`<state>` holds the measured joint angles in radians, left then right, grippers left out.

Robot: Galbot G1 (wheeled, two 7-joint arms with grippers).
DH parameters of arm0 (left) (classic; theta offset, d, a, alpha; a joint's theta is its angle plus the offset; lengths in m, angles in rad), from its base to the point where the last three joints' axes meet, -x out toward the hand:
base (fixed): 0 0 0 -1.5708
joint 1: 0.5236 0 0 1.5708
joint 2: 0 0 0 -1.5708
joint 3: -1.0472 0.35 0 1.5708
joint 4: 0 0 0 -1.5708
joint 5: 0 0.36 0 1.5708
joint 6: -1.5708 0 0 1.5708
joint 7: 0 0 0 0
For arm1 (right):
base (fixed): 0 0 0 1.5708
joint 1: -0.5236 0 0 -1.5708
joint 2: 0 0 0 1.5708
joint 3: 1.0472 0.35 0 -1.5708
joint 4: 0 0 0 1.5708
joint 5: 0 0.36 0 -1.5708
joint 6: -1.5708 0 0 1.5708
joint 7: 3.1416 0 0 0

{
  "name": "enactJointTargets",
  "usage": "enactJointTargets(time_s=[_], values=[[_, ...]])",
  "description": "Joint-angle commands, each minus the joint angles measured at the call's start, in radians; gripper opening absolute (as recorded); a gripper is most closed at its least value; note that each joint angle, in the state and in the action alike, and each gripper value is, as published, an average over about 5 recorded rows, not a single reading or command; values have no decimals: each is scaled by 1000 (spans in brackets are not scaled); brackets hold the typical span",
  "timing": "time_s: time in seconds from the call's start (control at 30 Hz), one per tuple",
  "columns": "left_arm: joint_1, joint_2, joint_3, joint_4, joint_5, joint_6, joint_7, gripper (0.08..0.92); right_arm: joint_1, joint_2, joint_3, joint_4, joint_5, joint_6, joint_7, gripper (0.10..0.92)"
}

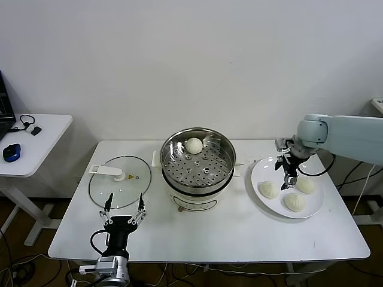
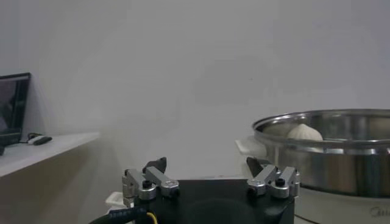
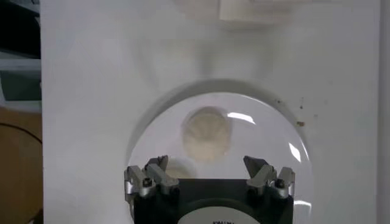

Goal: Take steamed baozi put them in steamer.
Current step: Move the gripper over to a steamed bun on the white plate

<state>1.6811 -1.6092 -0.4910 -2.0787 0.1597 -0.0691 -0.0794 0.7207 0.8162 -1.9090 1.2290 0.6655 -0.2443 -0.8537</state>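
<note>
Now we held our right gripper [image 1: 289, 177] wide open and empty above the plate [image 1: 259, 173] with three buns [image 1: 268, 189], one bun [image 1: 193, 145] sat in the steamer [image 1: 197, 169], and our left gripper [image 1: 124, 212], open too, waited near the lid [image 1: 119, 181].

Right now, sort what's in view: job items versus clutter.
Job: baozi in the steamer; three baozi on the plate; steamer; right gripper, open above the plate.
Lying about: glass lid; side table with its mouse; left gripper, parked, open.
</note>
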Motion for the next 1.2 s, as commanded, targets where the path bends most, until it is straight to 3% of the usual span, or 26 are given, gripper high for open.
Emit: enactJointTargets(time_s=[0.03,1.2], values=[[2,-43,-5,-3,3,1,0,823,-240,10,196,-152,-65,-12,0,823],[4,-41,-6,-5,10,0,1,823,-333,56,306,-247,-130,29,-37,823]])
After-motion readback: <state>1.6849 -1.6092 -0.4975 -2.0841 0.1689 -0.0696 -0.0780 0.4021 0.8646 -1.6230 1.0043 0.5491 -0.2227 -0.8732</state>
